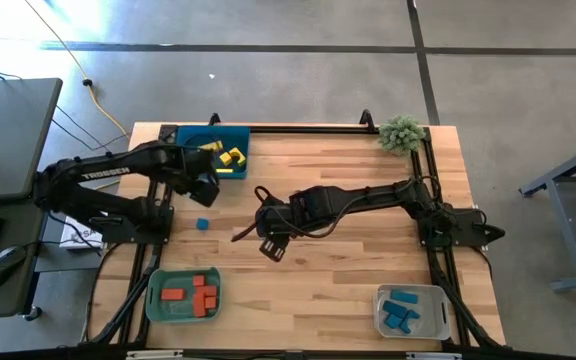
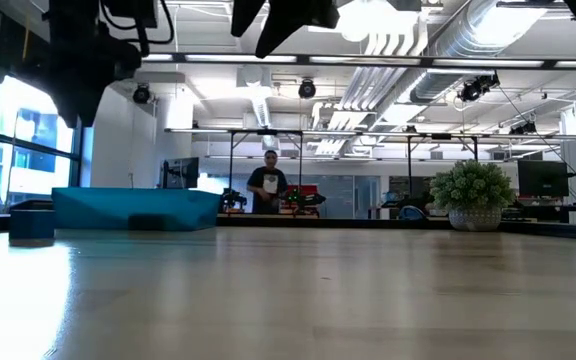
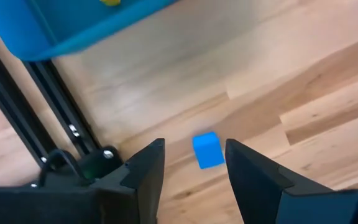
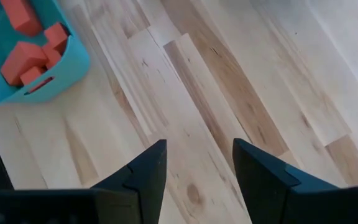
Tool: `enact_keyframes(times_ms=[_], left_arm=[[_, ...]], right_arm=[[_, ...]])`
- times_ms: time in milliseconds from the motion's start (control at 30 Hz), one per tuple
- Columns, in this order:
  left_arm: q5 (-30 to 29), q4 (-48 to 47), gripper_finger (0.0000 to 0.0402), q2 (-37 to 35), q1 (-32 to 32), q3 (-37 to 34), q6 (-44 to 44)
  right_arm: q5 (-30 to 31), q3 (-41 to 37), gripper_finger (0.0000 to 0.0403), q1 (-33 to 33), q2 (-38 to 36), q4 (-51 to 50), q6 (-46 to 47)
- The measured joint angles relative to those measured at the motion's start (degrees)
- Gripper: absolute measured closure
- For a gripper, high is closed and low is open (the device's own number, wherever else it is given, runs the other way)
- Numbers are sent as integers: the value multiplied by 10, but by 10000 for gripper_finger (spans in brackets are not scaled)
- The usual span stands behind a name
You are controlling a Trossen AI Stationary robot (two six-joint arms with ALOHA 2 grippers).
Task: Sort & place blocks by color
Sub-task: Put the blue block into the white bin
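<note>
One blue block (image 1: 202, 224) lies alone on the wooden table, left of the middle; the left wrist view shows this blue block (image 3: 208, 150) on the boards well below my fingers. My left gripper (image 1: 205, 187) hangs open above the table between that block and the blue tray (image 1: 190, 140), pointing down. Yellow blocks (image 1: 230, 158) lie in the blue tray. Red-orange blocks (image 1: 192, 292) fill the teal tray (image 1: 156, 300) at the near left. Blue blocks (image 1: 404, 308) lie in the grey tray (image 1: 438, 318). My right gripper (image 1: 268, 247) hovers open over the table's middle, holding nothing.
A potted plant (image 1: 401, 132) stands at the far right corner. A black frame rail (image 3: 55, 106) runs along the table's left edge beside the blue tray. A person (image 2: 268, 185) stands in the room far behind the table. Bare wood (image 4: 241, 87) lies under my right gripper.
</note>
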Motion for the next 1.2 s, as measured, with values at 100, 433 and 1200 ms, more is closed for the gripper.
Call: enact_keyframes(times_ms=[100, 433, 1200], left_arm=[[0, 0, 242, 0, -33, 0, -46], [-5, 1, 242, 0, -160, 0, -185], [-28, 124, 243, -5, -268, -156, -360]], right_arm=[[0, 0, 233, 0, 0, 0, -9], [0, 0, 233, 0, 0, 0, -35], [0, 0, 233, -2, 0, 14, -52]])
